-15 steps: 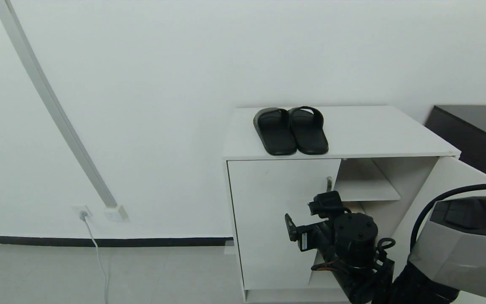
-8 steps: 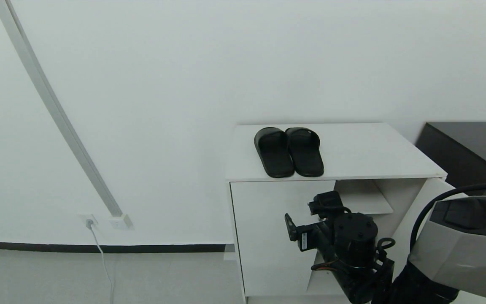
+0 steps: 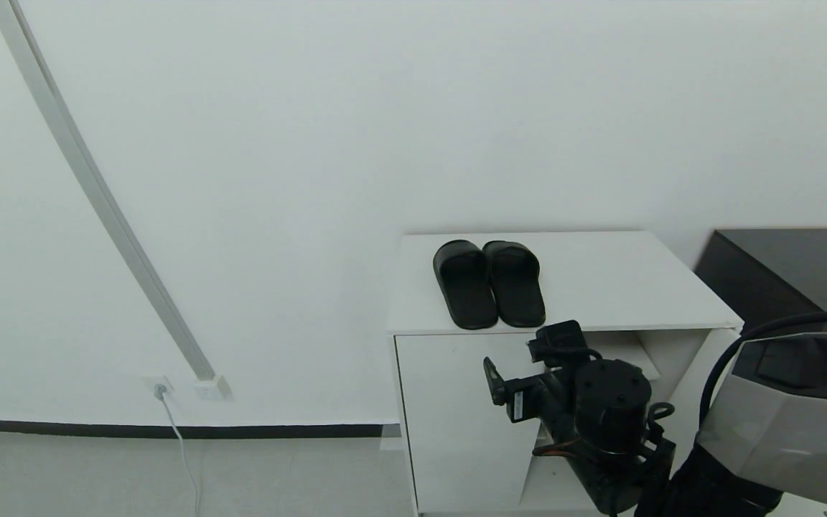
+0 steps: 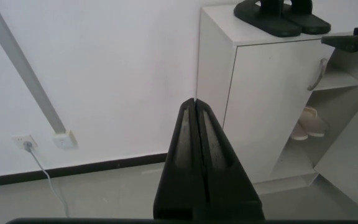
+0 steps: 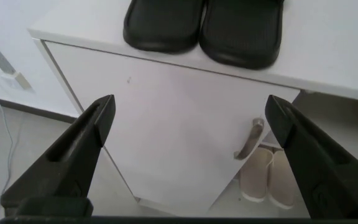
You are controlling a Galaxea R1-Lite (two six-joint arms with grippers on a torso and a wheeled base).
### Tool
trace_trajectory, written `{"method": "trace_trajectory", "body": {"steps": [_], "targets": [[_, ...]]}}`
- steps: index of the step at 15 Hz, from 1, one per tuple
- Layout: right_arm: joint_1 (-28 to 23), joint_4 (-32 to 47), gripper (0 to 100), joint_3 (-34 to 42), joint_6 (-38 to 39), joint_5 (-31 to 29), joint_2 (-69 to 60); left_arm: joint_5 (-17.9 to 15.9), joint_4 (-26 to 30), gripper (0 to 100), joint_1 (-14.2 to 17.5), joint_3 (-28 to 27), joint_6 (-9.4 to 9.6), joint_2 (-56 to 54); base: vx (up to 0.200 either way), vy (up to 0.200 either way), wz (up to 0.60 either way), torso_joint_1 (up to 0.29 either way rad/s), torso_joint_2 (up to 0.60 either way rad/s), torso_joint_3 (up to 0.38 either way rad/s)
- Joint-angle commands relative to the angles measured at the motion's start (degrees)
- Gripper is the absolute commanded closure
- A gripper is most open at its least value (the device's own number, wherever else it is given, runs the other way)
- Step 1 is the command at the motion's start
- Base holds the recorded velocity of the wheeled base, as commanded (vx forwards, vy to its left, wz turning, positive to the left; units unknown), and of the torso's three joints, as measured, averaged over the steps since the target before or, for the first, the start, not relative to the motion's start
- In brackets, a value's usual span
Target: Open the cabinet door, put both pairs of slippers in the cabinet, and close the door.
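A pair of black slippers [image 3: 489, 283] [image 5: 204, 22] [image 4: 281, 9] lies on top of the white cabinet [image 3: 614, 280]. The cabinet's left door [image 5: 166, 118] is closed, with its handle [image 5: 248, 140] at the inner edge. The right door [image 3: 701, 359] stands open. A beige pair of slippers [image 5: 269, 177] [image 4: 309, 121] rests low inside the open half. My right gripper [image 5: 191, 162] is open in front of the closed door, just below the cabinet top, one finger [image 3: 491, 377] showing in the head view. My left gripper [image 4: 196, 118] is shut on nothing, away from the cabinet's left side.
A dark piece of furniture [image 3: 787, 266] stands right of the cabinet. On the wall to the left are a slanted conduit [image 3: 97, 194] and a socket with a hanging cable [image 3: 162, 391]. Bare floor lies left of the cabinet.
The whole head picture has shifted, with the cabinet now lower in it, so the camera has moved. My right arm keeps its place in the picture and now stands nearer the cabinet's top edge.
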Motion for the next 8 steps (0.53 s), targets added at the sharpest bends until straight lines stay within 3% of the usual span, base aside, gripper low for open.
{"method": "trace_trajectory", "body": {"steps": [1, 4, 6, 8], "targets": [[-0.42, -1.29, 0, 0.13, -0.38, 0.12, -0.07, 0.0, -0.01, 100, 0.0, 0.01, -0.01, 0.09, 0.0, 0.0, 0.0, 0.032, -0.06, -0.032], [-1.57, -0.59, 0, -1.98, -4.86, 0.03, -2.44, 0.0, -0.01, 100, 0.0, 0.01, -0.01, 0.09, 0.0, 0.0, 0.0, 0.0, 0.0, 0.0], [-2.27, 5.83, 0, -6.46, -4.6, -0.14, -4.9, 0.0, -0.01, 100, 0.0, 0.01, 0.08, 0.09, 0.0, 0.0, 0.0, 0.0, 0.0, 0.0], [-1.21, 25.25, 0, -14.02, 1.38, -0.32, -11.94, 0.0, -0.01, 100, 0.0, 0.01, 0.08, 0.09, 0.0, 0.0, 0.0, 0.0, 0.0, 0.0]]}}
